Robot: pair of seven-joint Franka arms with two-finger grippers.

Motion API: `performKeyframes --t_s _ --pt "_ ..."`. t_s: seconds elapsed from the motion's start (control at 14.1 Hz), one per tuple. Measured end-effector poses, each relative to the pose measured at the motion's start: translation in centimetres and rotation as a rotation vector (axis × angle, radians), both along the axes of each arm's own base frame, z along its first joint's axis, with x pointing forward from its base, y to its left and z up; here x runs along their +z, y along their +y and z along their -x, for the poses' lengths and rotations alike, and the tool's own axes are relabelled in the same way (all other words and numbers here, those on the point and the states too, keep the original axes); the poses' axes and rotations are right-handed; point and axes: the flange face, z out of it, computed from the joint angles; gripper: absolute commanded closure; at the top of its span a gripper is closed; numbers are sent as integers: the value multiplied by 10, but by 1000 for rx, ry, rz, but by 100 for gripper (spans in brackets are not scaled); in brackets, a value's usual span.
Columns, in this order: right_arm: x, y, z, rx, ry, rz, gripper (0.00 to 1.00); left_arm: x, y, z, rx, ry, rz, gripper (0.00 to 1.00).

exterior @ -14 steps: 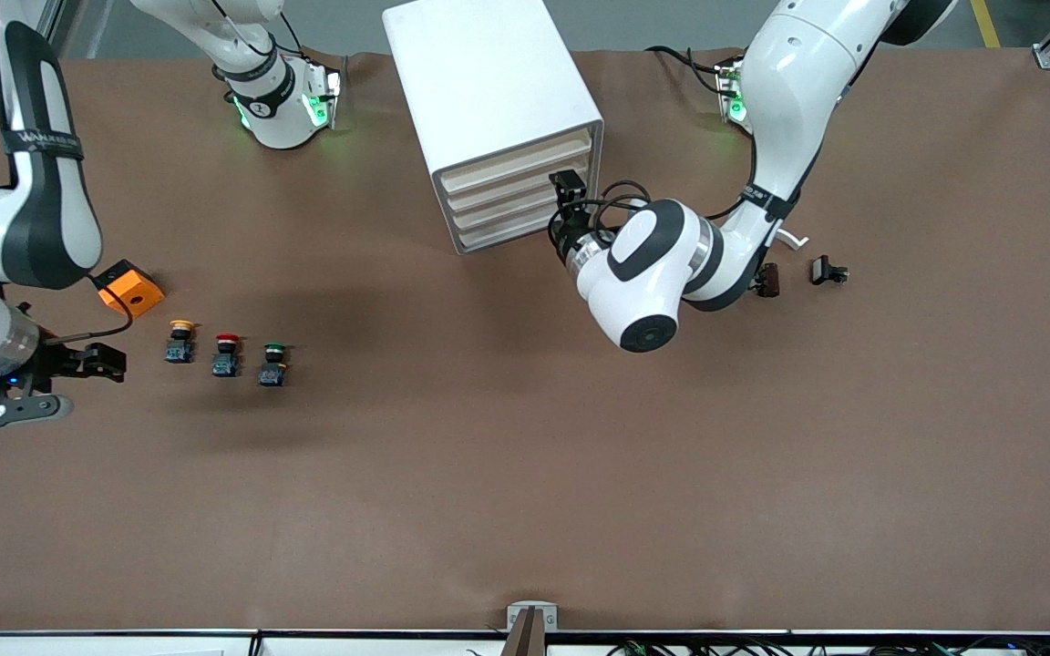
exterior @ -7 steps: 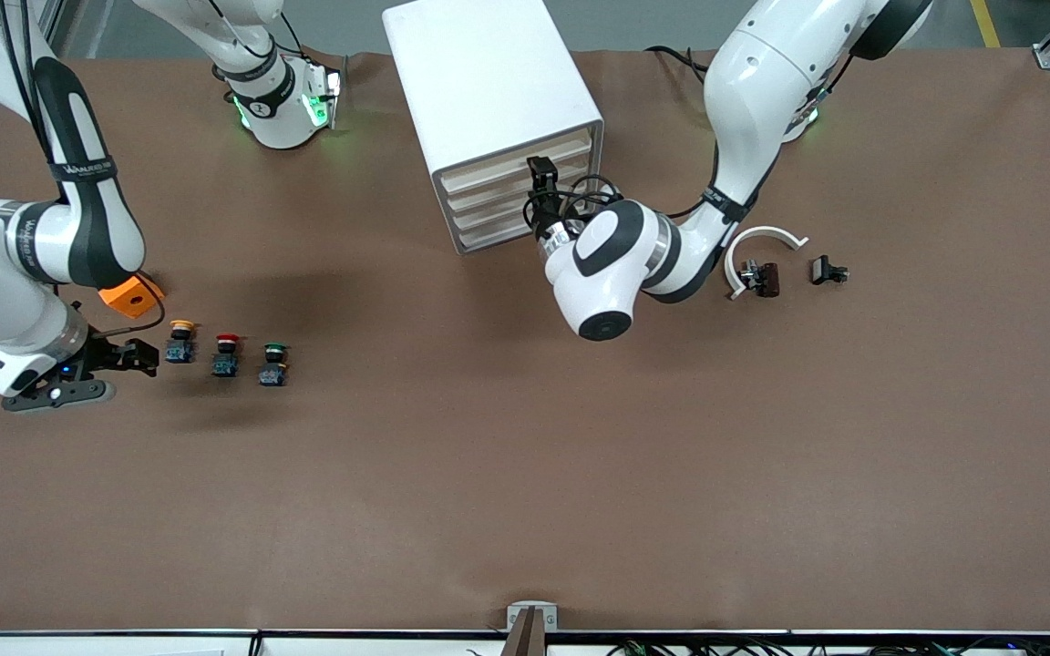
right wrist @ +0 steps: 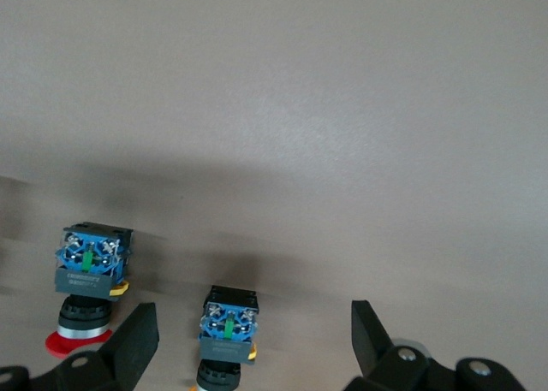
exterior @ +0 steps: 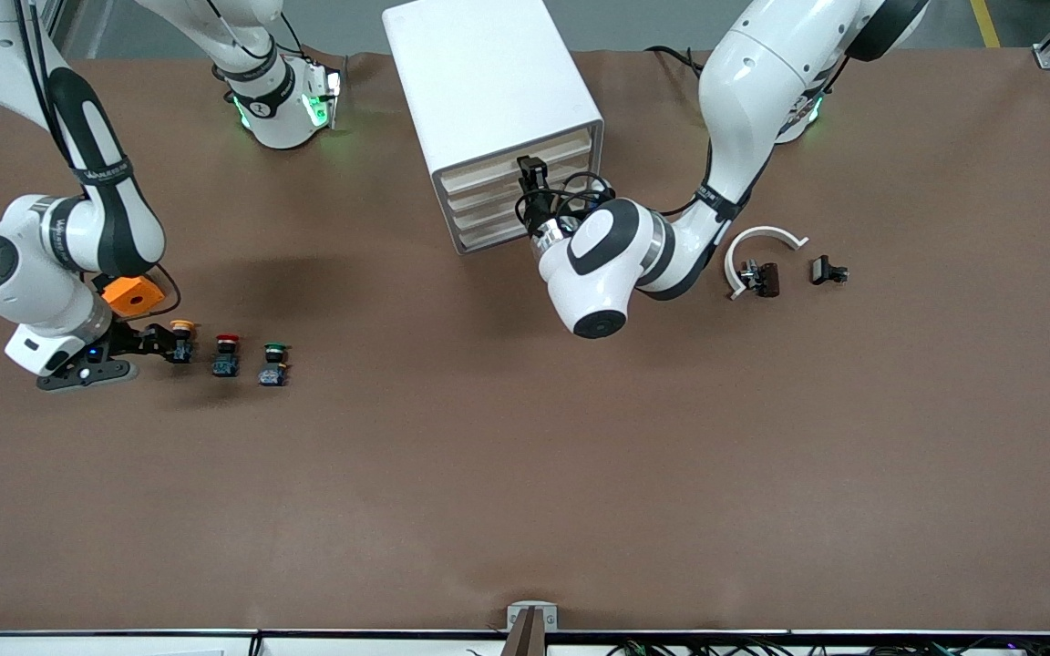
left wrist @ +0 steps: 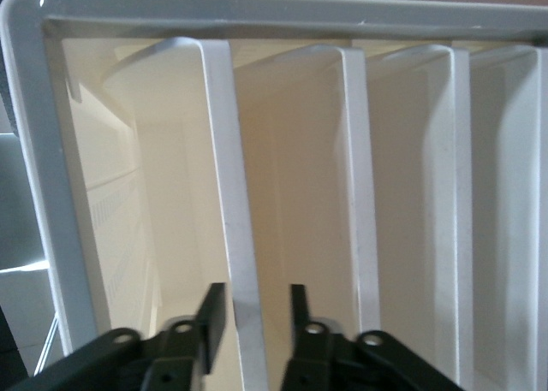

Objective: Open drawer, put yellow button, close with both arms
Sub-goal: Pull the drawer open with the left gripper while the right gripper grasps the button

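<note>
The white cabinet (exterior: 484,73) stands at the robots' edge of the table, all drawers shut. My left gripper (exterior: 530,175) is at the front of the uppermost drawer (exterior: 484,173). In the left wrist view the open gripper (left wrist: 253,312) straddles this drawer's white lip (left wrist: 224,168), with a gap on each side. The yellow button (exterior: 181,339) stands on the table toward the right arm's end. My right gripper (exterior: 159,340) is low beside it. In the right wrist view the gripper (right wrist: 254,340) is wide open with the yellow button (right wrist: 228,327) between its fingers, untouched.
A red button (exterior: 227,355) and a green button (exterior: 274,364) stand in a row beside the yellow one. An orange block (exterior: 130,294) lies by the right arm's wrist. A white curved piece (exterior: 762,239) and small black parts (exterior: 828,270) lie toward the left arm's end.
My right gripper has moved from the table's end to the yellow button, which now sits between its fingers. My left gripper has slid along the cabinet front up to the uppermost drawer's lip.
</note>
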Motion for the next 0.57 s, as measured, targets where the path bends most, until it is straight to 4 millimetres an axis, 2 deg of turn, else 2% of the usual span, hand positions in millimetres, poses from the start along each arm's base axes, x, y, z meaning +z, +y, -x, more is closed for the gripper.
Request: performKeyframes --t_s 0.35,0.5,0.57 --pt "-26 2 10 0 38 -11 0 1 0 -2 15 16 -10 100" --pt "-37 0 13 -4 56 -15 0 3 10 -15 41 8 -7 100" --pt "-42 -1 14 -7 63 -17 0 6 21 -29 68 -1 -2 100"
